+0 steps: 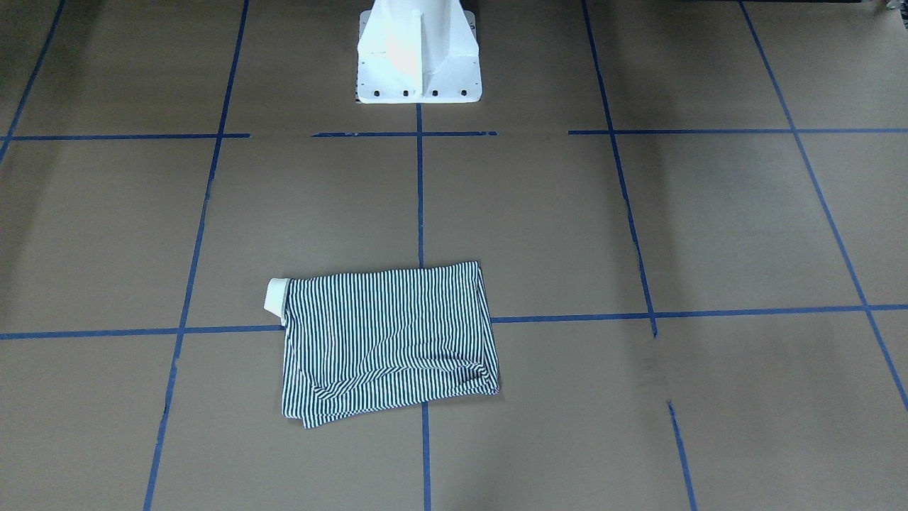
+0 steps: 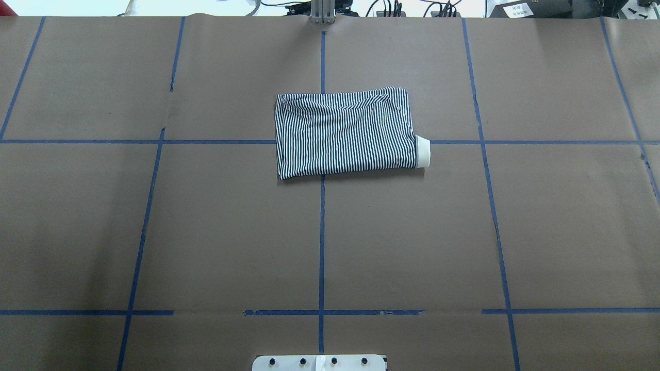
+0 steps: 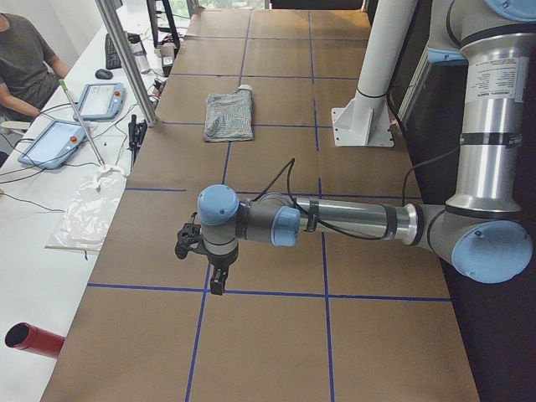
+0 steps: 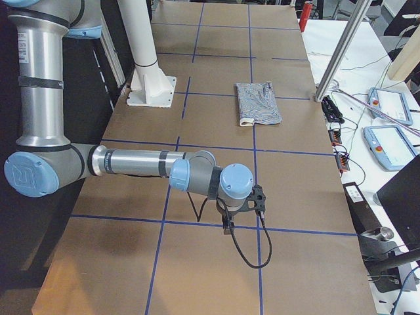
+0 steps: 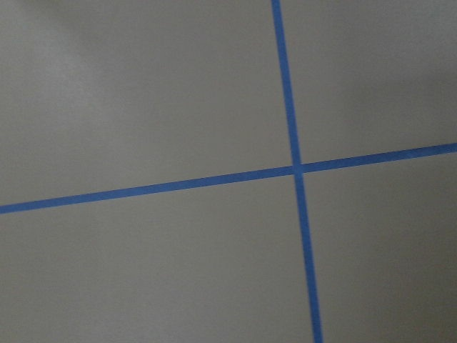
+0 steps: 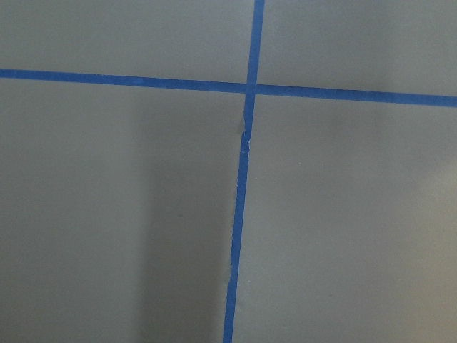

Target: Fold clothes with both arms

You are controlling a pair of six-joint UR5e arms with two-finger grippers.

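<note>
We see the brown-papered table point(image 2: 206, 232), gridded in blue tape point(image 2: 322, 247), with the left arm point(image 3: 352, 219) and right arm point(image 4: 131, 162) stretched low over its opposite ends, well apart from the polo shirt point(image 2: 343, 136). It lies folded into a flat rectangle across the centre tape line, its cream collar point(image 2: 423, 152) poking out on the robot's right. The left gripper point(image 3: 217, 283) and right gripper point(image 4: 227, 224) point down over bare paper; whether their fingers are parted or closed, we cannot tell
</note>
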